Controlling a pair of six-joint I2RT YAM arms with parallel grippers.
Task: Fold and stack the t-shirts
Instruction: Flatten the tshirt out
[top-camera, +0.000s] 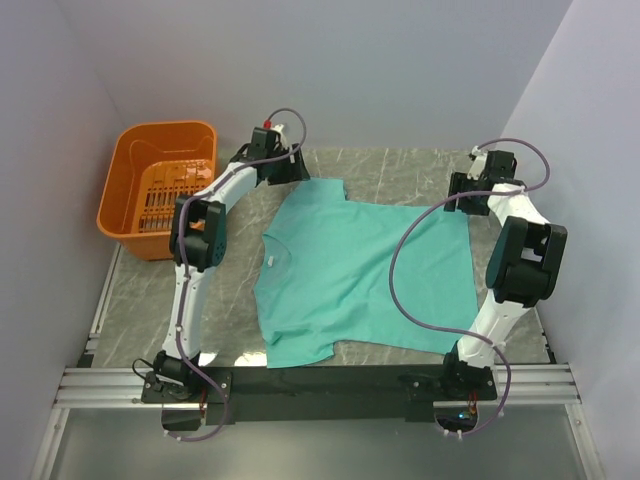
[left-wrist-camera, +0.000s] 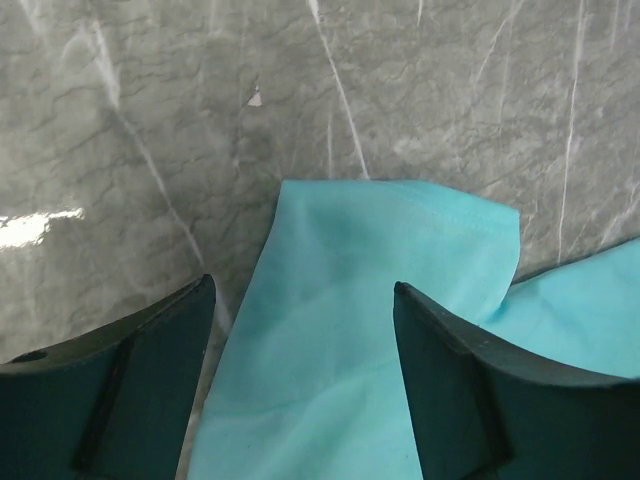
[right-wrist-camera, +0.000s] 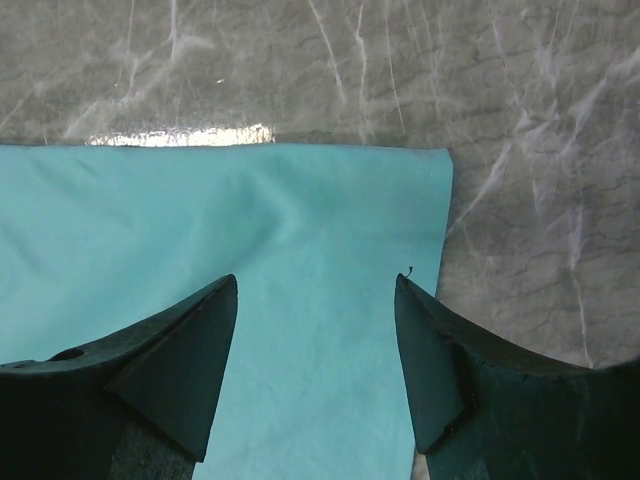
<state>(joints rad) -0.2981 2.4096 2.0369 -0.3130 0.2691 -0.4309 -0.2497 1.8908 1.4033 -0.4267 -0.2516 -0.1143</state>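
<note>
The teal t-shirt (top-camera: 360, 280) lies spread flat on the middle of the marble desk (top-camera: 400, 165), with its white neck label (top-camera: 270, 260) toward my left arm. My left end effector (left-wrist-camera: 305, 300) gapes wide over the far sleeve (left-wrist-camera: 380, 260). My right end effector (right-wrist-camera: 315, 290) is likewise parted, above the far hem corner (right-wrist-camera: 400, 200). An orange basket (top-camera: 160, 190) sits far left, well apart.

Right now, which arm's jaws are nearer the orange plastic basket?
Left. Left jaws hover over the teal-green cotton t-shirt's sleeve, just right of the basket; right jaws over its hem corner, much farther right.
</note>
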